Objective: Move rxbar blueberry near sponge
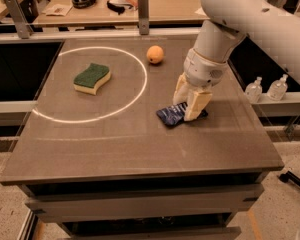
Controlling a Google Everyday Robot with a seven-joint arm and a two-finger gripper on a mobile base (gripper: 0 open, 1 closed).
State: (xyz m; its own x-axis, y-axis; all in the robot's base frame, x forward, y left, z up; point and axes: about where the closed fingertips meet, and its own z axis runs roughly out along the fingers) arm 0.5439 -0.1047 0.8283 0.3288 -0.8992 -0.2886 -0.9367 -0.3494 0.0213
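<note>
Rxbar blueberry: 1 dark navy wrapper, lying flat on the right half of the surface, outside the white ring.
Bar relative to tool: directly under the tool; the bar's left end sticks out past the fingers towards the ring, and a small part of its right end shows behind the nearer finger.
Tool: 1, hanging from the white arm that reaches in from the upper right, pointing down at the surface.
Tool opening: its 2 cream fingers are mostly closed, 1 at the far side of the bar and 1 at the near side, so they straddle the wrapper.
Tool contact: the tips are down at the level of the bar; whether they press the wrapper or only stand just beside it cannot be told. The bar is not lifted.
Sponge: 1, green top over pale yellow foam, lying inside the ring on its left side, well apart from the bar and the tool.
White ring: 1 thin circle marked on the surface; its right edge passes between the sponge and the bar.
Orange: 1 round fruit, near the far edge, just outside the ring, apart from the tool.
Bottles: 2 small clear ones, on a ledge to the right, off the surface.
</note>
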